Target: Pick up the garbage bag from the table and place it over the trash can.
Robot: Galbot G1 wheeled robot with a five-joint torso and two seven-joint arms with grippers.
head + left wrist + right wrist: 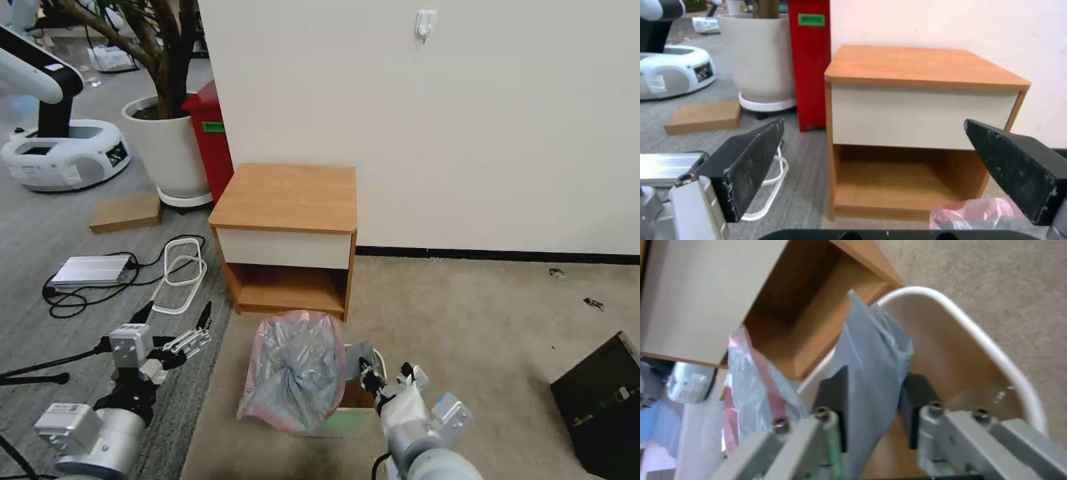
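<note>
The garbage bag (297,373), grey crinkly plastic with a pinkish-red rim, drapes over the left side of the cream-white trash can (352,419), which stands on the carpet in front of the table (287,193). My right gripper (368,375) sits at the can's right side, opening around a grey fold of the bag. In the right wrist view the garbage bag (873,373) runs between the pads of that gripper (875,400), above the trash can rim (978,336). My left gripper (175,319) hangs open to the left of the can, holding nothing. In the left wrist view, the left gripper (873,125) faces the table (925,65).
A white plant pot (167,143) and a tall red bin (212,140) stand left of the table by the wall. Cables, a silver box (90,270) and a cardboard piece (125,213) lie on the grey floor at left. A black case (603,400) sits at right.
</note>
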